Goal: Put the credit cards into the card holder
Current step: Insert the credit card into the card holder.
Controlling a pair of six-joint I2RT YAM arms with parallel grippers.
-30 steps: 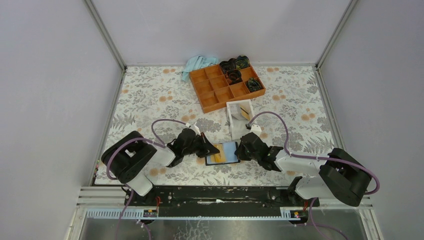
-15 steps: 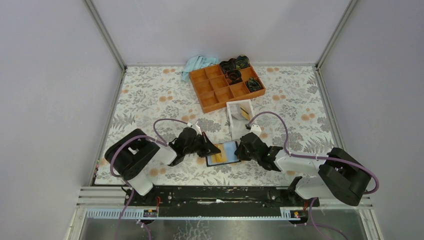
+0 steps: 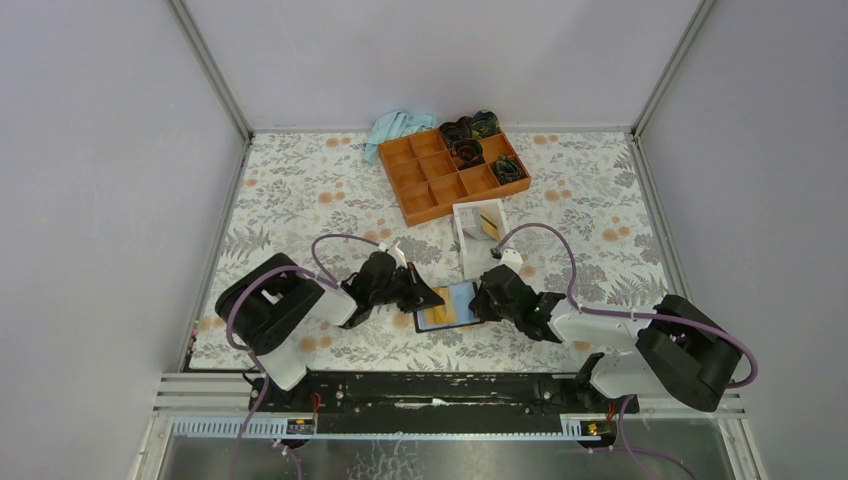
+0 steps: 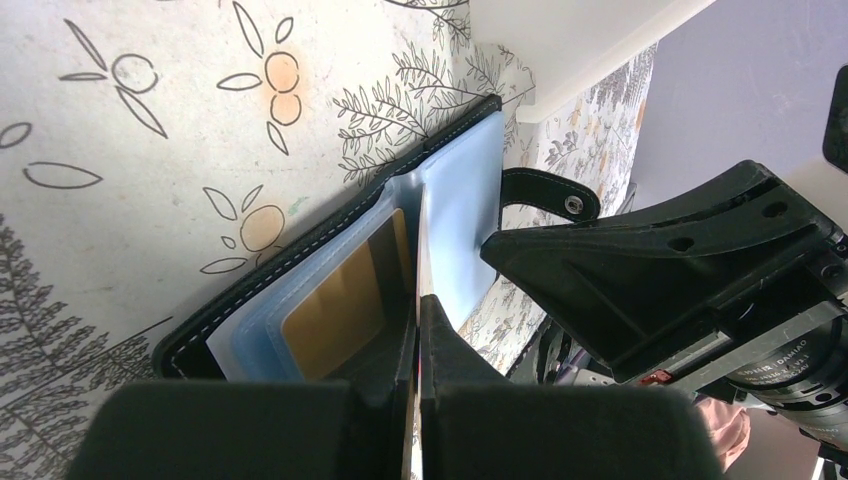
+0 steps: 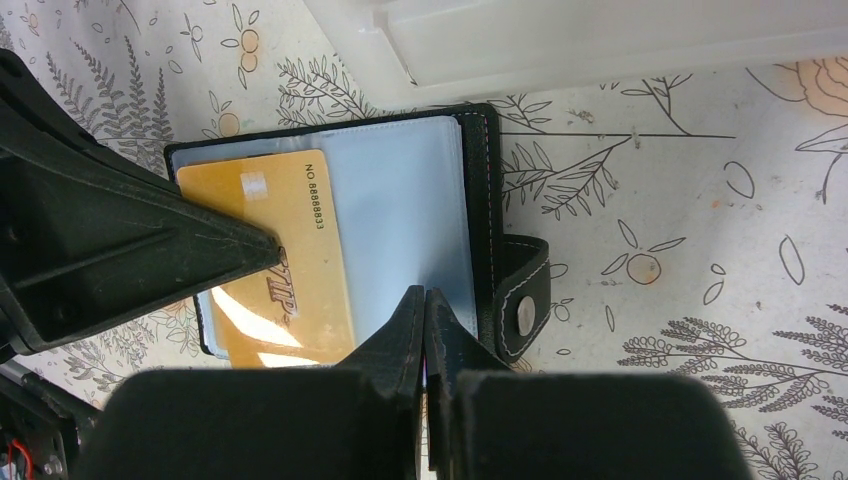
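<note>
The black card holder [image 3: 463, 299] lies open on the floral table between both arms, its light-blue lining [image 5: 400, 200] facing up and its snap tab [image 5: 520, 300] to the right. My left gripper [image 3: 432, 297] is shut on a yellow-orange credit card [image 5: 290, 240], which is held tilted over the holder's left half. That card shows edge-on [image 4: 422, 235] between my left fingertips [image 4: 420, 300]. A second card [image 4: 340, 310] sits inside a blue sleeve. My right gripper [image 5: 425, 292] is shut, with its tips down on the lining near the tab.
A white open-topped box [image 3: 480, 235] stands just behind the holder, and its rim [image 5: 600, 40] is close above my right gripper. Farther back are an orange compartment tray [image 3: 455, 172] with dark items in some cells and a blue cloth [image 3: 395, 128].
My left arm has edged slightly to the right, with the card still over the open holder. The right arm has stayed in place.
</note>
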